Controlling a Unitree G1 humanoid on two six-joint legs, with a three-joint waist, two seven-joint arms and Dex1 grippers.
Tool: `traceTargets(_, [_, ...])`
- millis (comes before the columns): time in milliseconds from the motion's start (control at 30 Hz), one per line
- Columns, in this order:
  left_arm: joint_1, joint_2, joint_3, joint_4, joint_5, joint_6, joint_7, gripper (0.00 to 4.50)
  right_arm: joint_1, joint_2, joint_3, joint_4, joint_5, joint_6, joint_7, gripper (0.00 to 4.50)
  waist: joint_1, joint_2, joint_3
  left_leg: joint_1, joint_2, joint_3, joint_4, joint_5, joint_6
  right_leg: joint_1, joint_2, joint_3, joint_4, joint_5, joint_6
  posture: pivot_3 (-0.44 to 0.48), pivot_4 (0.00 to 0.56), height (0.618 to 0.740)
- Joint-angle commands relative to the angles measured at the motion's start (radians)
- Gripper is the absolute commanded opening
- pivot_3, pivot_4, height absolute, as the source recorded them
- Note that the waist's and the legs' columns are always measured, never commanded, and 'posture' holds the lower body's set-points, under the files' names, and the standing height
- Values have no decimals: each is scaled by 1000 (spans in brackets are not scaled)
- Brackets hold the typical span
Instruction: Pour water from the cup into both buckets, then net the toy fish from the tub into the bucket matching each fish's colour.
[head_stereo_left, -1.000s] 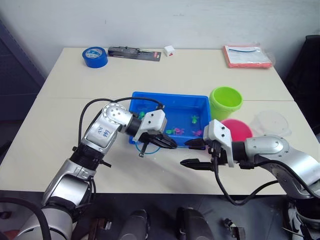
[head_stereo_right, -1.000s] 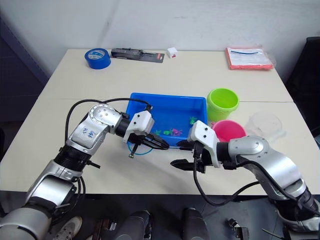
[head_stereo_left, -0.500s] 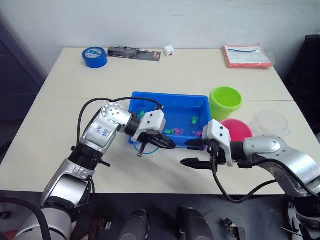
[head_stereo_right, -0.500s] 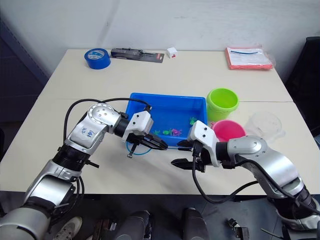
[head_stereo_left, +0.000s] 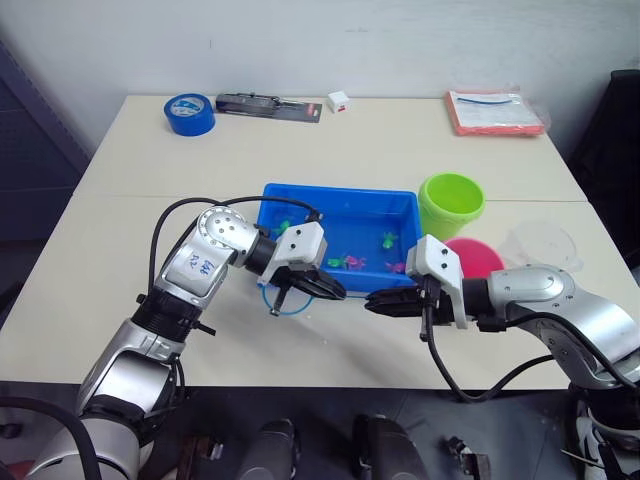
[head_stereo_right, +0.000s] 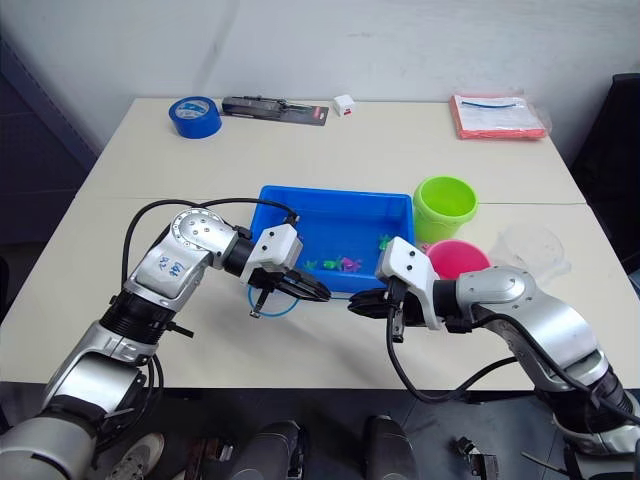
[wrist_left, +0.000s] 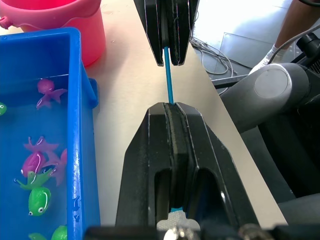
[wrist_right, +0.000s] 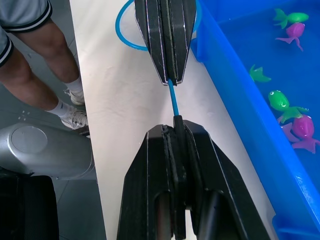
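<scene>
Both arms reach in from the lower corners of the left eye view and meet nose to nose at lower centre, just in front of the tub (head_stereo_left: 340, 205). The left arm bends at the elbow, its silver forearm running rightward to the left gripper (head_stereo_left: 322, 288); the right arm comes in low from the lower right, forearm nearly level, ending in the right gripper (head_stereo_left: 383, 303). The left gripper's black fingers are pressed together on the net (wrist_right: 172, 97), and the right gripper's are closing on it — in the right wrist view the thin blue handle spans the short gap between the two grippers, and the blue hoop shows behind the left gripper's fingers, over the pale tabletop.

The tub is a shallow, glossy, bright-blue plastic rectangle with a raised rim, sitting at the centre of the frame. Inside it lie the toy fish (wrist_right: 287, 107), small smooth plastic shapes in green and magenta, grouped toward its near right part.

To the right of the tub stands the green bucket (head_stereo_left: 451, 205), a round lime pail with a thick lip. Just below it in the frame, partly behind the right gripper's white housing, is the pink bucket (head_stereo_left: 478, 257). Farther right, near the frame's edge, sits the cup (head_stereo_left: 541, 243) — clear and colourless, round.

The table (head_stereo_left: 150, 230) is matte cream. Along its far edge, across the upper part of the frame, lie a roll of blue tape (head_stereo_left: 189, 112), a flat black packet (head_stereo_left: 270, 106) and a pink folder (head_stereo_left: 496, 111).
</scene>
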Motion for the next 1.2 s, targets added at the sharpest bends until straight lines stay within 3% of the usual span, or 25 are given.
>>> traceTargets(33, [1, 3, 11, -31, 4, -12, -4, 0, -5, -19, -35, -21, 2, -12, 8, 798, 0, 0, 0, 0, 0, 0, 0, 0, 0, 0, 0, 0, 0, 0, 0, 0, 150, 737])
traceTargets(433, [-12, 7, 4, -9, 17, 35, 3, 0, 12, -33, -47, -35, 13, -12, 19, 798, 0, 0, 0, 0, 0, 0, 0, 0, 0, 0, 0, 0, 0, 0, 0, 0, 150, 737])
traceTargets(533, [-19, 4, 18, -11, 11, 57, 15, 989, 13, -35, -47, -37, 13, -12, 22, 798, 0, 0, 0, 0, 0, 0, 0, 0, 0, 0, 0, 0, 0, 0, 0, 0, 150, 737])
traceTargets(700, [-38, 55, 131, -71, -85, 180, 19, 3213, 10, -47, -38, -31, -1, -20, 22, 798, -1, 0, 0, 0, 0, 0, 0, 0, 0, 0, 0, 0, 0, 0, 0, 0, 150, 737])
traceTargets(933, [-81, 154, 338, -109, -244, 416, 85, 3248, 32, -54, -51, -39, 4, -23, 23, 798, -3, 0, 0, 0, 1, 0, 0, 0, 0, -1, 0, 1, 0, 0, 0, 0, 150, 737])
traceTargets(1067, [-130, 271, 473, -39, -285, 512, 140, 3263, 22, -69, -108, -16, -4, -32, 5, 798, -2, 0, 0, -1, 0, -1, 1, 0, 0, -1, -1, 1, 1, 0, 0, 0, 150, 737])
traceTargets(1200, [-64, 347, 482, -77, -301, 523, 106, 3263, -18, -113, -171, 34, -21, -57, 15, 798, -4, 0, 0, 0, 0, -1, -1, 0, 0, -1, 0, 0, 1, 0, 0, 0, 150, 737])
